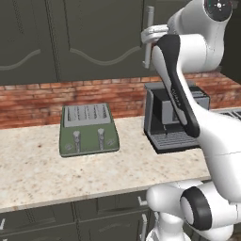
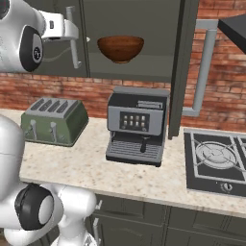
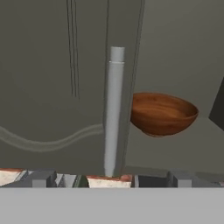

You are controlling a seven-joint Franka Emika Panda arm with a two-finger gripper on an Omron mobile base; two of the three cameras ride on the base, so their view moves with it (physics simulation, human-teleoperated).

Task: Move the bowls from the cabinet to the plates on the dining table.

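Note:
A glossy reddish-brown bowl (image 2: 120,48) sits upright on the inner shelf of the open cabinet (image 2: 129,72), above the coffee machine. In the hand view the bowl (image 3: 162,114) lies to the right of a silver bar handle (image 3: 113,109) on the shut left door. My gripper (image 3: 111,179) is open, its fingertips (image 3: 41,178) wide apart with nothing between them. It hangs just in front of that handle (image 2: 74,38), to the left of the bowl and short of it. The plates and the dining table are out of view.
The cabinet's right door (image 2: 185,67) stands open, edge-on, with its long handle (image 2: 204,72) sticking out. Below on the speckled counter (image 1: 94,169) stand a green toaster (image 1: 88,129) and a coffee machine (image 2: 137,125). A stove top (image 2: 216,158) lies at the right.

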